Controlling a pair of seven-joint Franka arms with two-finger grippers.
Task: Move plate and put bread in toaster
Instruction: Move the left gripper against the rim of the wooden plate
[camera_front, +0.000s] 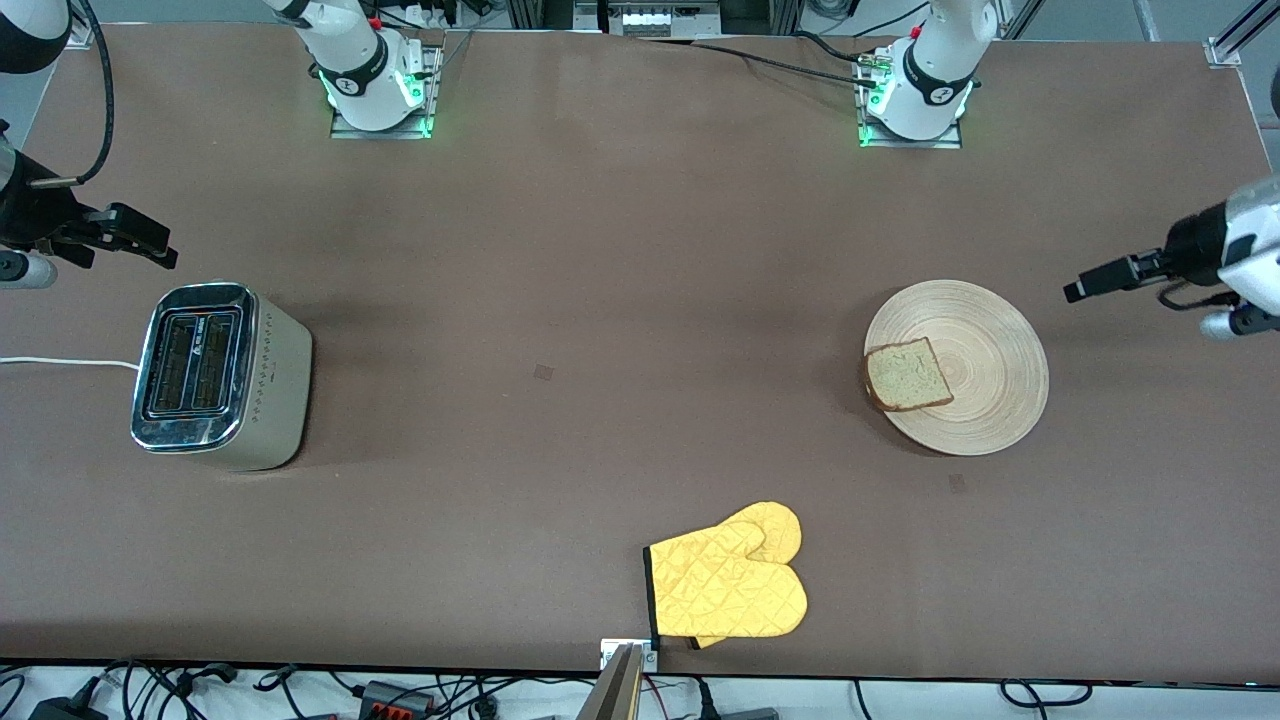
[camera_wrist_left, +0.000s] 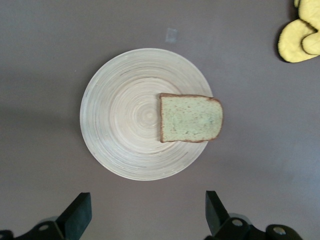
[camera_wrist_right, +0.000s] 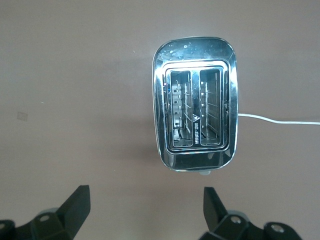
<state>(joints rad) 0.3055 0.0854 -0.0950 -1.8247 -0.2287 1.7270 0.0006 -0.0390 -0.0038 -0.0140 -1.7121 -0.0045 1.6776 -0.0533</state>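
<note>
Brown tabletop (camera_front: 600, 300) carries toaster (camera_front: 220, 375), plate (camera_front: 985, 340) with bread (camera_front: 908, 375); both tools (camera_front: 1075, 290) (camera_front: 165, 255) hover open.

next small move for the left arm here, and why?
Probably lower the left gripper toward the rim of the plate and take hold there. Its fingers are open and it holds nothing, the bread lies on the plate at the edge toward the toaster, and the toaster stands at the right arm's end of the table. The right gripper waits open above the toaster.
</note>
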